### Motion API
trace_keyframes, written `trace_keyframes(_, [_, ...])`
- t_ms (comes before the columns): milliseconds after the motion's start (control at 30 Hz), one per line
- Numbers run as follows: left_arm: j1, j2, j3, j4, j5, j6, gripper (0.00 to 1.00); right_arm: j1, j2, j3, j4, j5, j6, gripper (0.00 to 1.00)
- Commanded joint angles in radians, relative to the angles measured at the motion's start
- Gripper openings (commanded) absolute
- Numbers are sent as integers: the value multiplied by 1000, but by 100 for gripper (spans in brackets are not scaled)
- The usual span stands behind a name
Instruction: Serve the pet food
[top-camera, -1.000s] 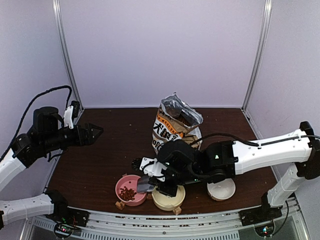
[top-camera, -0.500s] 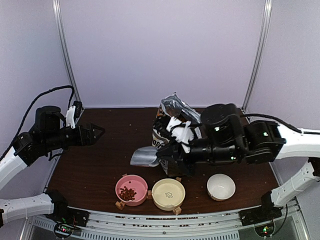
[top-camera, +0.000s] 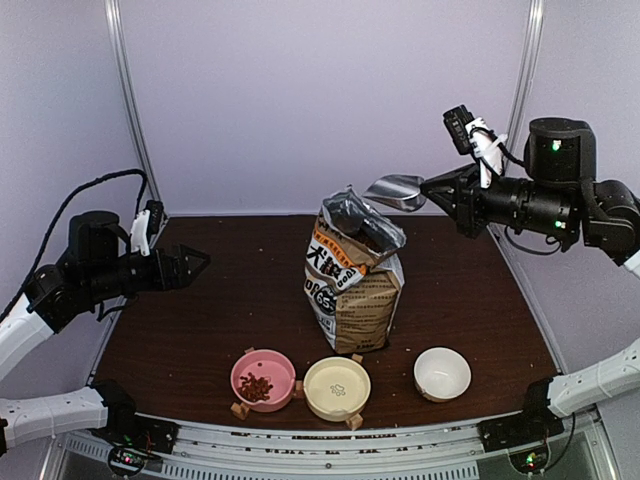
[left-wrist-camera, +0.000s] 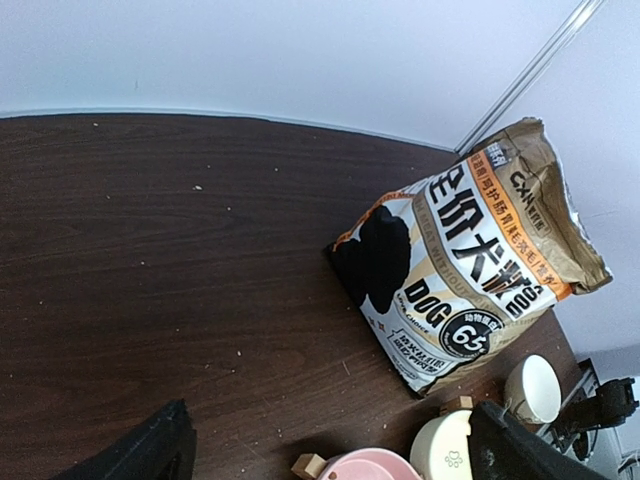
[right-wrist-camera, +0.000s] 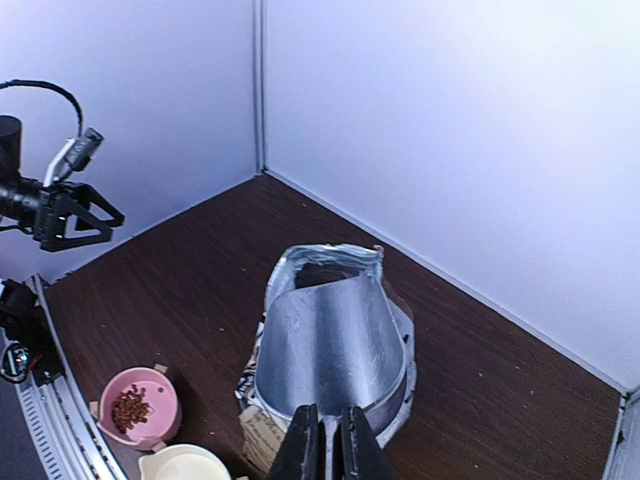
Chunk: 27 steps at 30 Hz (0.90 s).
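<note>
Kibble (top-camera: 255, 386), small dark reddish-brown pellets, lies heaped in the round pink bowl (top-camera: 240, 368) at the near edge of the dark wooden table (top-camera: 220, 310). A cream bowl (top-camera: 337, 366) and a white bowl (top-camera: 442, 356) sit to its right. Behind them stands the opened kraft-brown printed bag (top-camera: 352, 285). The left gripper (top-camera: 195, 262) hovers at the left, fingers spread wide, holding nothing. The right gripper (top-camera: 432, 187), raised to the right of the bag, pinches the shiny metal scoop (top-camera: 395, 190) by its handle.

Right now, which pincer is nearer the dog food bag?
Right. The right pincer, shut on the scoop, hangs raised above the bag, slightly to its right; the left pincer sits open, far off to its left.
</note>
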Motion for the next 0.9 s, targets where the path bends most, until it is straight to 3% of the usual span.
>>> trace_keyframes(0, [5, 7, 11, 67, 22, -11, 98, -65, 43, 71, -144, -58, -49, 0])
trace_keyframes(333, [5, 18, 17, 68, 33, -9, 98, -78, 237, 195, -355, -119, -137, 0])
trace_keyframes(433, [5, 18, 16, 74, 33, -10, 98, -101, 297, 215, -380, -63, -149, 0])
trace_keyframes(633, [5, 24, 16, 81, 34, -7, 98, -161, 448, 259, -418, -154, -165, 0])
trace_keyframes(767, [5, 32, 15, 78, 32, -5, 98, -159, 588, 318, -438, -242, -106, 0])
trace_keyframes(867, [6, 35, 13, 79, 34, -7, 98, -160, 710, 362, -447, -190, 10, 0])
